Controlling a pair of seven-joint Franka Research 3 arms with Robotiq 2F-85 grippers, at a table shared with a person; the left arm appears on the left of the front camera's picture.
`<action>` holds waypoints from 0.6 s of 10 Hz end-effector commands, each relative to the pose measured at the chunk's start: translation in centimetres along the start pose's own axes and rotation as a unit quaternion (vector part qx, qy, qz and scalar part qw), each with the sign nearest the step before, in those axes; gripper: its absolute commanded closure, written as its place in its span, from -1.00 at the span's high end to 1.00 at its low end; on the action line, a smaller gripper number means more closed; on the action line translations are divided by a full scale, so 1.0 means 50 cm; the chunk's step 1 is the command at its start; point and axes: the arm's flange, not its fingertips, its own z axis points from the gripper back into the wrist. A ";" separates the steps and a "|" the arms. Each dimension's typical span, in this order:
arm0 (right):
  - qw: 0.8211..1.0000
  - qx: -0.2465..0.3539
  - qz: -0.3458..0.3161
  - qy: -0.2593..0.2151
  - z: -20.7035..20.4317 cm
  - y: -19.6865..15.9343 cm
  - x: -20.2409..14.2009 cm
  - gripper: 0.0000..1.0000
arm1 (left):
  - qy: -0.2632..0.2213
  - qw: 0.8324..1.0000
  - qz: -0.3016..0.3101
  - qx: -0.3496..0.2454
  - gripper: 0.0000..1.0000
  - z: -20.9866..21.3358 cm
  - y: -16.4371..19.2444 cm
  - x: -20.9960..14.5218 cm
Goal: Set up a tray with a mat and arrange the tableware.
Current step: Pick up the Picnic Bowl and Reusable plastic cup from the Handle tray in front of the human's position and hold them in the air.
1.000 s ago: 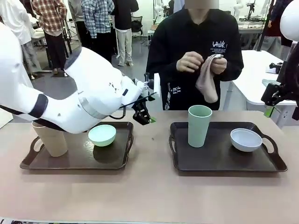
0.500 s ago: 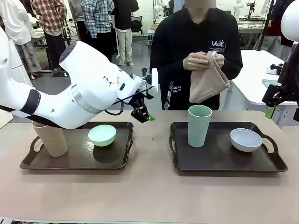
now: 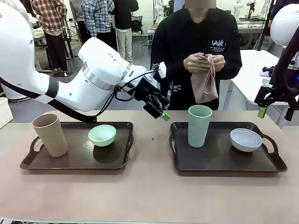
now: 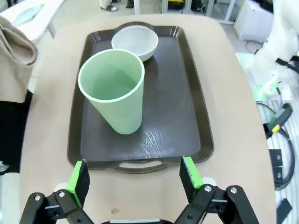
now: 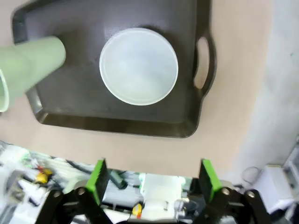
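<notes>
Over the table (image 3: 149, 193), left gripper (image 4: 135, 173) and right gripper (image 5: 152, 179) spread wide, empty.

You have bare worktop (image 3: 151, 186) between left tray (image 3: 74, 161) and right tray (image 3: 219, 161), where the sage green cup (image 3: 199, 126) stands tall.

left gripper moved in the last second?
Yes. The left gripper went picture-right, off the far corner of the left tray, into the gap toward the sage green cup.

Two trays on the desk (image 3: 149, 196): left tray (image 3: 74, 155) by its left edge, right tray (image 3: 219, 157) by its right edge. Two cups: tan cup (image 3: 49, 134), green cup (image 3: 199, 125). Two bowls: mint bowl (image 3: 102, 135), white bowl (image 3: 245, 139). One cloth (image 3: 205, 85).
</notes>
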 end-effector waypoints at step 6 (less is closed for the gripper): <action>0.994 -0.051 0.021 -0.092 -0.064 0.004 0.035 1.00 | -0.037 0.999 0.007 -0.031 1.00 -0.031 0.009 -0.024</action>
